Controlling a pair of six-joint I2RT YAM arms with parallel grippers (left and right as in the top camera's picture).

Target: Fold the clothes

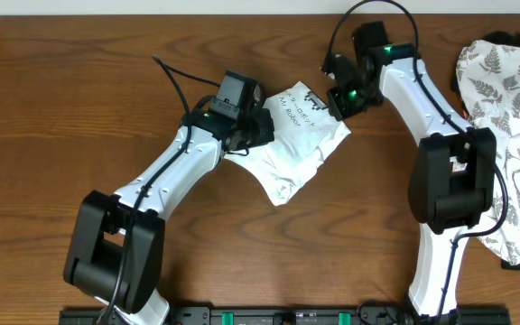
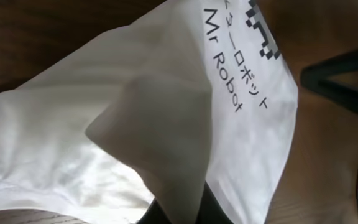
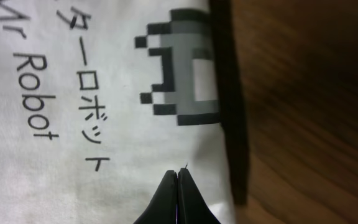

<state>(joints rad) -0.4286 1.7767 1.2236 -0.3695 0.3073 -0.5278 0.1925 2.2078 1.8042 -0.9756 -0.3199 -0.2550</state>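
While the T-shirt (image 1: 301,144) lies bundled mid-table (image 1: 61,90), long axis upper right to lower left in the overhead view, the left claw (image 1: 264,134) sits at its left edge, apparently clenched on a raised fold. Right claw (image 3: 178,186) is clenched at the upper-right corner by the print, w/ nothing clearly btwn its tips. No containers; fern-print cloth (image 1: 513,108) is heaped well apart at frame right.

T-shirt (image 1: 294,155): white, black print | cloth (image 1: 511,108): white, grey fern leaves
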